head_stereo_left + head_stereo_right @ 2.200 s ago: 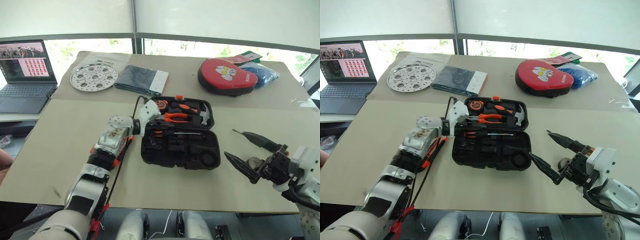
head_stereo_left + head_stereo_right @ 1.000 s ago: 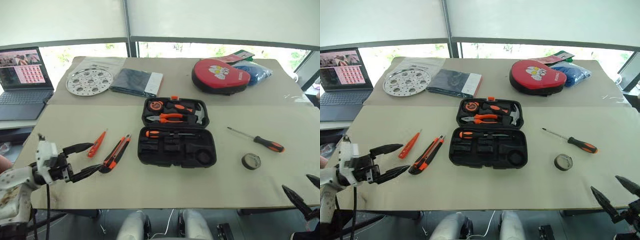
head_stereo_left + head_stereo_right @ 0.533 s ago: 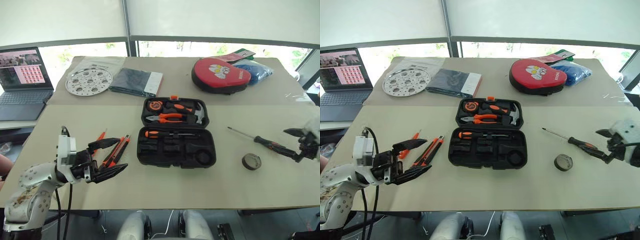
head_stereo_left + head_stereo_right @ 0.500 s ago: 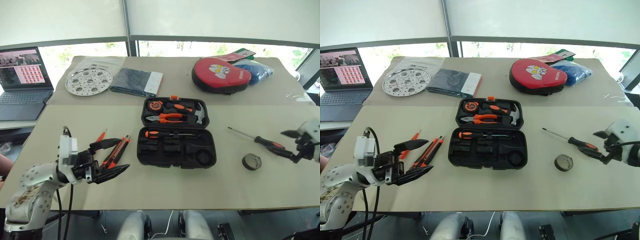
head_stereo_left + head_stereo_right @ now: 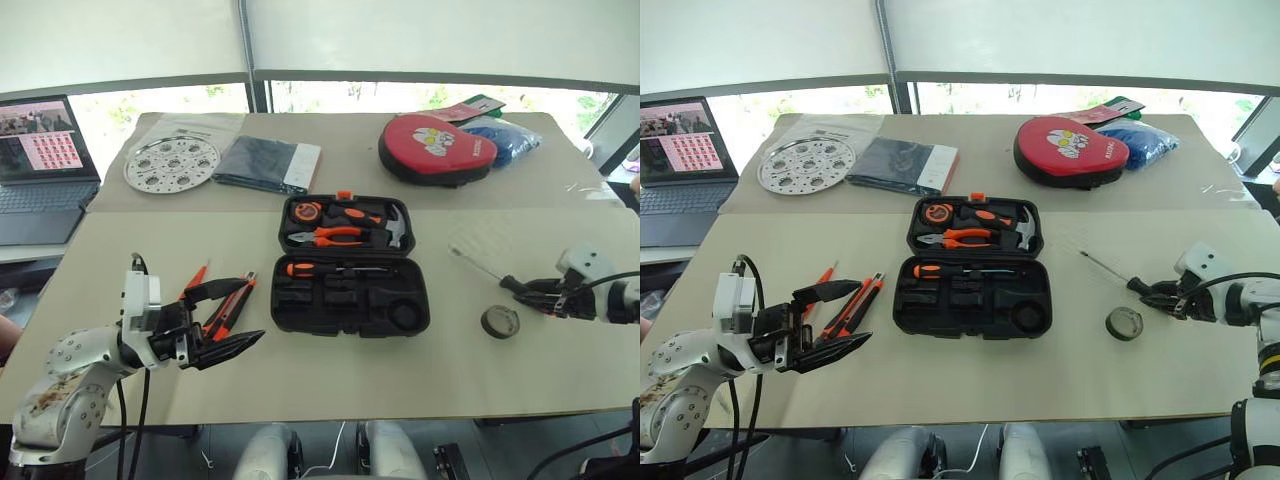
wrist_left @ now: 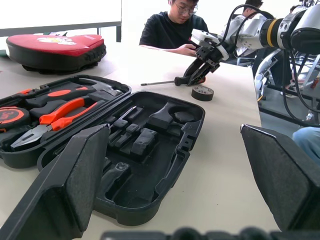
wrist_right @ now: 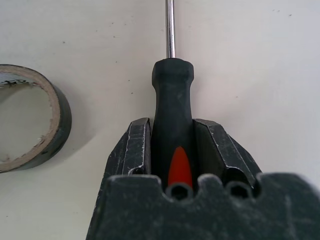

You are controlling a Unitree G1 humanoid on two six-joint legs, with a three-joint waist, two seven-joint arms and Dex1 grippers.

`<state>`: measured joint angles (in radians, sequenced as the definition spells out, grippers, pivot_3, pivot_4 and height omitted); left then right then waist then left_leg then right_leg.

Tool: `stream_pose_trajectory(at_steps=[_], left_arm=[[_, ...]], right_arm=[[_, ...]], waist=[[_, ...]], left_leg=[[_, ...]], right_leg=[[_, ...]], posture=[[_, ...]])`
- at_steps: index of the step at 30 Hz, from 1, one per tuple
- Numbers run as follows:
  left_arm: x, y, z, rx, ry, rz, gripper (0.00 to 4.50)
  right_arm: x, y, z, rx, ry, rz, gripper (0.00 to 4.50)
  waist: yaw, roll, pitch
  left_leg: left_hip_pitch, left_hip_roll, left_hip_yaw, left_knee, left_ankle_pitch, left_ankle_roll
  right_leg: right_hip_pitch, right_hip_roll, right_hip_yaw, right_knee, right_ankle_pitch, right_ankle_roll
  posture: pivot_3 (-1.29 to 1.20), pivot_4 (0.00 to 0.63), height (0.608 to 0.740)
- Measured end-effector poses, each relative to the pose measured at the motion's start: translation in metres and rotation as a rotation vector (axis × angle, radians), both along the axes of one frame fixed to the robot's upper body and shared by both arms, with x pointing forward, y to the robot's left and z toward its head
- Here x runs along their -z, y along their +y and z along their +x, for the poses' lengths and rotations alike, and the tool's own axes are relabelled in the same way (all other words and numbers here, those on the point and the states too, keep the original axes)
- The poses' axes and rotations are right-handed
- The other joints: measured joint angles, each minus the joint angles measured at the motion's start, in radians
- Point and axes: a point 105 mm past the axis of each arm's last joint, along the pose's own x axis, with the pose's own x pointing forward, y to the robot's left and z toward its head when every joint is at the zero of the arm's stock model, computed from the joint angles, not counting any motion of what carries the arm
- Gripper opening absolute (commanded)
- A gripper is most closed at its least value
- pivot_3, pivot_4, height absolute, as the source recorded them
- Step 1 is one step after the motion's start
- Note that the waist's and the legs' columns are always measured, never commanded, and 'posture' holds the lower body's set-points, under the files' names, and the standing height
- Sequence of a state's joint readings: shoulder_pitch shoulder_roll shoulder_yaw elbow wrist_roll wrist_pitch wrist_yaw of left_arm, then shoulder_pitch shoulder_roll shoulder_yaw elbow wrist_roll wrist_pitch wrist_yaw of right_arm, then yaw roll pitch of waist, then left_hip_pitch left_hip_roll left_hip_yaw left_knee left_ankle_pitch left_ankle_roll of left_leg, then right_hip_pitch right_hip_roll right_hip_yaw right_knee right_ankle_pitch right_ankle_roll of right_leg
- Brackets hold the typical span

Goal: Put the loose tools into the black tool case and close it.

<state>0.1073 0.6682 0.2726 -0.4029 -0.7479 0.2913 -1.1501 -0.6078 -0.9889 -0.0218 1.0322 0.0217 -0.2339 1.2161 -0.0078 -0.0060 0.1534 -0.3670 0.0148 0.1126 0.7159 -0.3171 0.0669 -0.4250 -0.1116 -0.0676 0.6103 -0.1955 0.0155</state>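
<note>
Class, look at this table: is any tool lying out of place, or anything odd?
Yes. The tape ring, utility knife and slim tester screwdriver lie loose outside the open black tool case, whose lower slots are mostly unfilled.

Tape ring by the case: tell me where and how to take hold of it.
Grip the tape ring across its band, one finger inside the hole and one outside, coming straight down. It lies flat on the table, hole up, so its sides sit low.

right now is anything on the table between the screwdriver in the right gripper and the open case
Nothing visible. The table between the screwdriver held by the right gripper and the case is bare; the tape ring lies beside the route, nearer the robot.
</note>
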Motion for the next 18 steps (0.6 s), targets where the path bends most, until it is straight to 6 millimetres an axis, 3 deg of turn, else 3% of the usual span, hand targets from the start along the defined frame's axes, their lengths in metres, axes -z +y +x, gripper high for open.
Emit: stream_pose_trajectory(at_steps=[3, 6, 9, 11, 14, 16, 18], left_arm=[[0.003, 0.003, 0.0, -0.013, 0.011, -0.005, 4.5], [0.006, 0.012, 0.001, -0.052, 0.015, -0.01, 4.5], [0.013, 0.02, -0.001, -0.082, 0.036, -0.007, 4.5], [0.016, 0.026, -0.002, -0.106, 0.046, 0.0, 4.5], [0.019, 0.031, -0.002, -0.129, 0.047, 0.006, 4.5], [0.018, 0.031, -0.002, -0.133, 0.044, 0.007, 4.5], [0.019, 0.031, -0.002, -0.135, 0.045, 0.007, 4.5]], right_arm=[[-0.015, 0.007, 0.002, -0.063, -0.077, 0.027, 0.97], [-0.066, 0.042, 0.007, -0.259, -0.23, 0.119, 0.97], [-0.094, 0.083, 0.001, -0.457, -0.243, 0.141, 0.97], [-0.096, 0.114, -0.003, -0.559, -0.21, 0.142, 0.97], [-0.08, 0.176, -0.007, -0.704, -0.117, 0.158, 0.97], [-0.066, 0.2, -0.009, -0.748, -0.052, 0.119, 0.97], [-0.058, 0.207, -0.01, -0.751, -0.016, 0.089, 0.97]], waist=[[-0.005, 0.001, 0.001], [-0.012, 0.005, 0.002], [-0.013, 0.004, 0.002], [-0.009, 0.004, 0.002], [-0.006, 0.004, 0.002], [0.001, 0.004, 0.002], [0.015, 0.004, 0.002]], left_leg=[[0.0, 0.0, 0.0, 0.0, 0.0, 0.0], [0.001, 0.001, 0.0, -0.001, 0.001, -0.001], [0.003, 0.002, 0.0, -0.002, 0.001, -0.003], [0.003, 0.003, -0.001, -0.002, 0.001, -0.003], [0.0, 0.002, -0.001, -0.002, 0.0, -0.003], [-0.005, 0.0, -0.001, -0.002, 0.0, -0.002], [-0.009, 0.0, -0.001, 0.0, 0.0, -0.002]], right_leg=[[-0.001, 0.0, 0.0, 0.0, 0.0, 0.0], [0.0, 0.0, 0.001, 0.0, 0.0, 0.0], [0.0, 0.0, 0.0, 0.001, 0.0, 0.0], [0.0, -0.001, -0.001, 0.001, 0.0, -0.001], [-0.004, -0.003, -0.001, 0.001, 0.0, -0.002], [-0.009, -0.004, -0.001, 0.002, 0.001, -0.002], [-0.012, -0.004, -0.002, 0.002, 0.001, -0.002]], posture=[[0.0, 0.15, 0.74], [0.0, 0.15, 0.74], [0.0, 0.15, 0.74], [0.0, 0.15, 0.74], [0.0, 0.15, 0.74], [0.0, 0.15, 0.74], [0.0, 0.15, 0.74]])
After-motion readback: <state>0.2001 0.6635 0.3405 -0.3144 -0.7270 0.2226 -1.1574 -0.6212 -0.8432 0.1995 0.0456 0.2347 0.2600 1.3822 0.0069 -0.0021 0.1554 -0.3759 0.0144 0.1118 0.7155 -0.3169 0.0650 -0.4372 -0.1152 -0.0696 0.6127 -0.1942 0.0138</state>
